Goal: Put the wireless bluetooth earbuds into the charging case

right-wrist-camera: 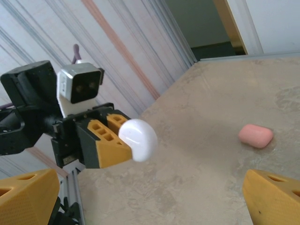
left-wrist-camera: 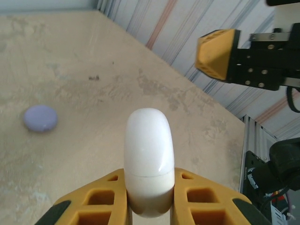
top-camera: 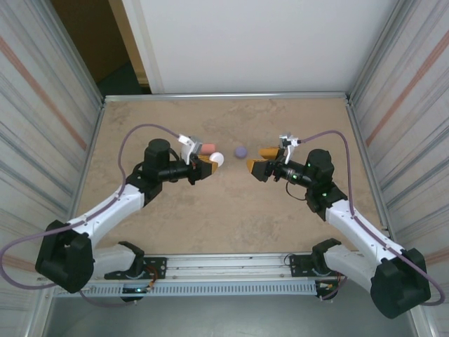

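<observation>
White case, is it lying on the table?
No, the white case is pinched between the yellow fingers of the left gripper, held up off the table.

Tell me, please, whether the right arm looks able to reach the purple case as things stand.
Probably yes: the right claw is open and the purple case lies well below and ahead of it, nothing between. The left claw, shut on the white case, sits beyond it.

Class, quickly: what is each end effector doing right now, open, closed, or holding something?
Left end effector: closed on the white case.
Right end effector: open, holding nothing.
</observation>
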